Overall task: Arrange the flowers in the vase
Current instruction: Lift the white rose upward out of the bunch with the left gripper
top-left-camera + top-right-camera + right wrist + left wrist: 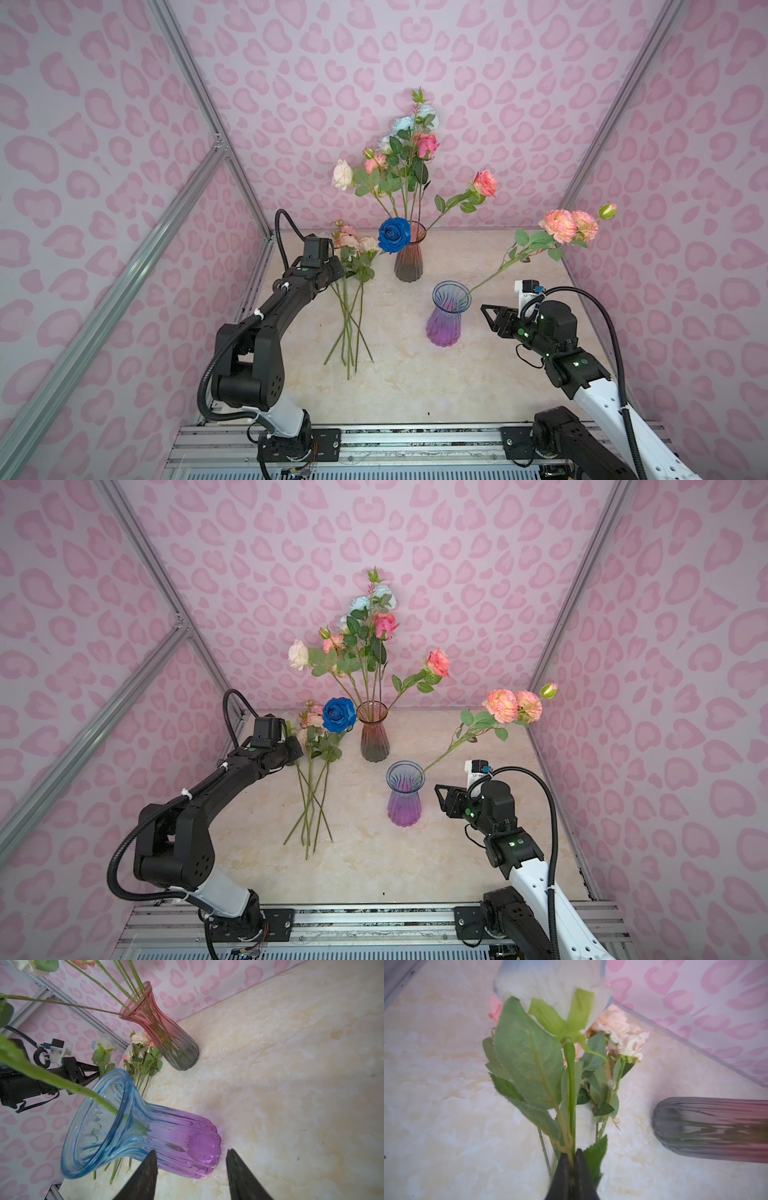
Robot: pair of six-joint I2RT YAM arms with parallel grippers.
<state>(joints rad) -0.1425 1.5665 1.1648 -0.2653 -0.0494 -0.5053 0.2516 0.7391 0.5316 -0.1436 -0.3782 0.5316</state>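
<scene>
In both top views the red vase (409,259) at the back already holds about six stems. The purple vase (444,328) nearer has one leaning peach spray (569,224), and a few flowers (351,243) lie loose on the counter (415,386). The deep blue rose (394,235) hangs just beside the red vase's crowded mouth and could snag there.

Left wrist: the left claw (572,1157) is clenched on a white rose's thin stem, which might swivel.

Right wrist: the right claw (191,1152) is gaping and empty, close to the purple vase. A nudge could tip it.

Robot lab cell dressed up as a booth.
Aluminium frame (195,87) and pink spotted walls (415,62) box in a marble-look table (415,374); a left arm (249,353) and right arm (557,332) sit bolted to a metal rail (415,440) along the lower edge of both top views.
</scene>
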